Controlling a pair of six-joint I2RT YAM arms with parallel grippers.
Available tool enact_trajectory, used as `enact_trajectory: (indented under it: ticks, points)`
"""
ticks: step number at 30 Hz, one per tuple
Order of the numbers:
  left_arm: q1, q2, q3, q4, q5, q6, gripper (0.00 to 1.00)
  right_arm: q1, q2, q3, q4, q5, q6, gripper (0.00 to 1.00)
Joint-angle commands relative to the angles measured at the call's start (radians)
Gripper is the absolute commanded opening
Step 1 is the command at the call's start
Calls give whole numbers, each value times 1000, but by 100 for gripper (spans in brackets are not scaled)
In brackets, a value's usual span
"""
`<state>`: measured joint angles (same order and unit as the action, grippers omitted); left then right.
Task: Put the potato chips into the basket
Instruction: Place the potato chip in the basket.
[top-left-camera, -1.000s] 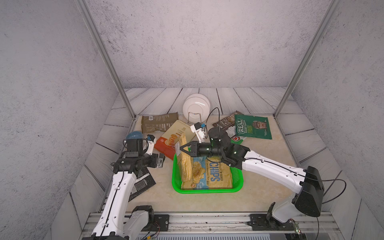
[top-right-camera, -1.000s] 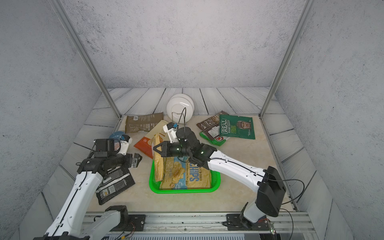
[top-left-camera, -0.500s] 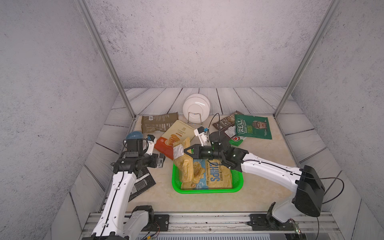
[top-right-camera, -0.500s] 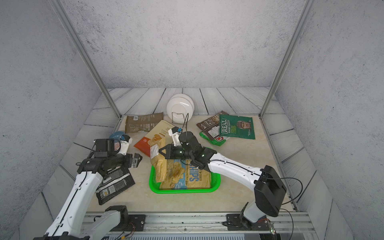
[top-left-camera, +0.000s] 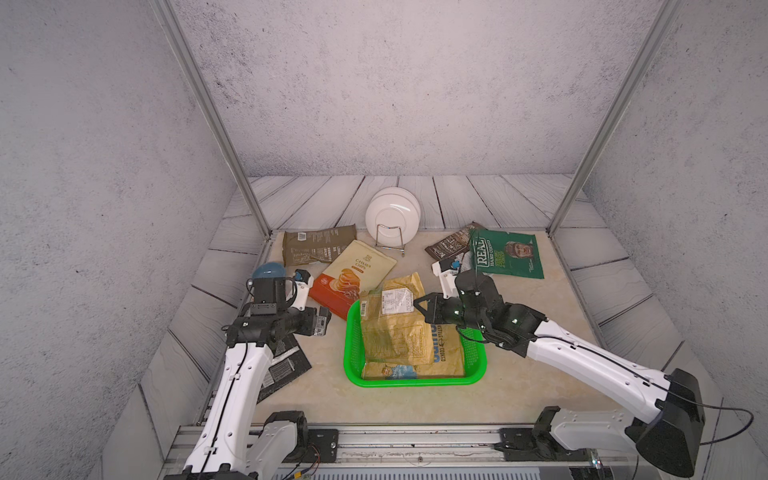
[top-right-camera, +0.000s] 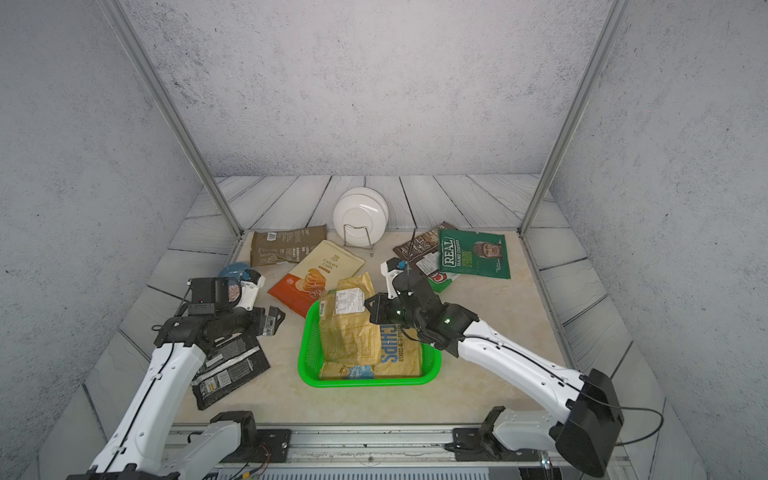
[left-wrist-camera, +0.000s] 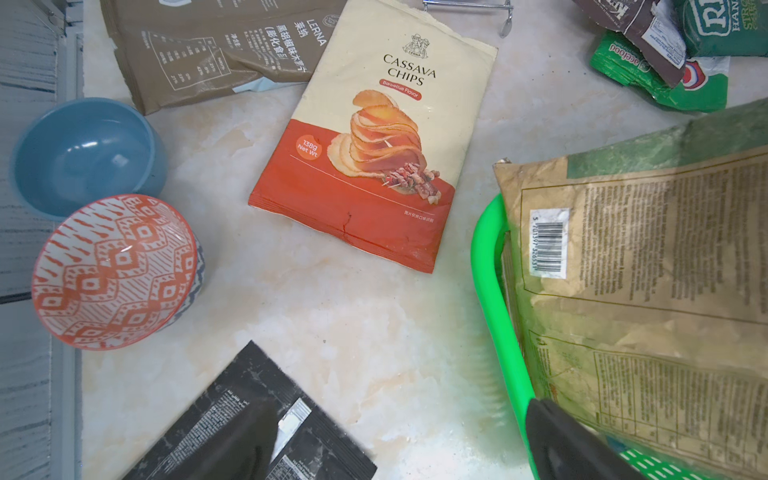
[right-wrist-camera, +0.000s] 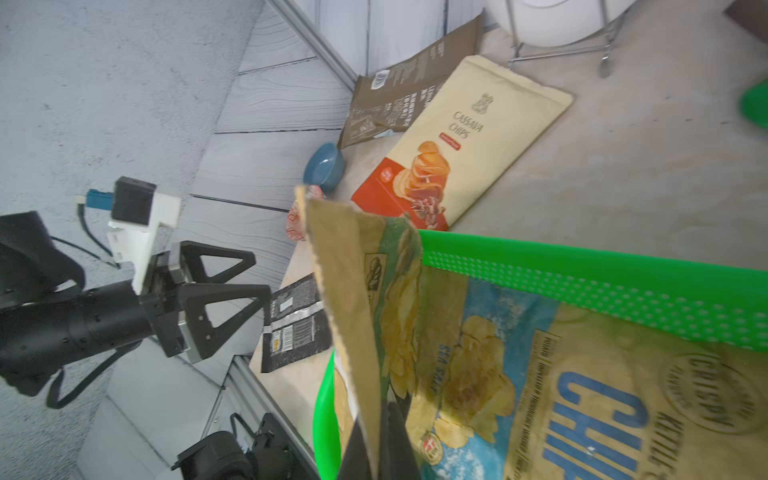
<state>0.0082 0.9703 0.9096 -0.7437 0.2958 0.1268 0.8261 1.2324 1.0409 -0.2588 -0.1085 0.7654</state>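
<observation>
The basket (top-left-camera: 415, 382) sits in the middle of the table, and from where I stand two bags of chips are in it or nearly so. A tan bag with blue lettering (top-right-camera: 395, 353) lies flat on its floor. On top of it rests a crinkled olive-tan bag (top-left-camera: 395, 328), whose far end sticks up over the back rim.

The right gripper (top-left-camera: 419, 307) is pinched tight on that raised edge. I'd say this bag is all but placed and only needs letting go.

The left gripper (top-left-camera: 321, 325) hangs wide open and empty beside the basket, over the bare table and close to a black bag (top-left-camera: 284, 365) lying under its arm.

Most of the job looks to be ahead:
- A cream-and-orange bag (top-left-camera: 353, 274) lies just behind the basket's far left corner.
- A brown bag (top-left-camera: 318, 245) lies beyond that.
- On the far right there is a small pile: a dark green bag (top-left-camera: 507, 257), a dark brown bag (top-left-camera: 451, 245), and a light green bag (top-right-camera: 440, 280) peeking out beneath them.

With the black one, that makes about six bags outside. The two bowls (left-wrist-camera: 112, 270) and the plates (top-left-camera: 392, 216) have no part in this.
</observation>
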Motion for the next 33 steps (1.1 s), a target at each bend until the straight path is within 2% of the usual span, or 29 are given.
enact_trajectory:
  ticks: [1, 9, 16, 23, 26, 27, 28, 30, 33]
  points:
    - [-8, -2, -6, 5, 9, 1, 100, -30, -17, -30, -126, 85, -60, 2]
    - [-7, 2, -6, 5, 12, 1, 100, -57, -35, -83, -229, 194, -90, 3]
    - [-7, 0, -6, 5, 12, 1, 100, -59, -21, -102, -293, 208, -91, 4]
    - [-7, -1, -8, 6, 17, 1, 100, -78, -12, -92, -390, 324, -98, 8]
    - [-8, -2, -6, 5, 19, 1, 100, -84, 12, -81, -404, 345, -118, 16]
    - [-8, -1, -6, 4, 18, 1, 100, -84, 19, -70, -416, 357, -124, 22]
    - [-8, -3, -6, 4, 18, 1, 100, -85, 25, -53, -436, 372, -130, 35]
    - [-8, -3, -6, 4, 19, 1, 100, -85, 34, -4, -495, 400, -140, 52]
    - [-7, -2, -6, 4, 20, 2, 100, -84, 41, 74, -565, 430, -161, 55]
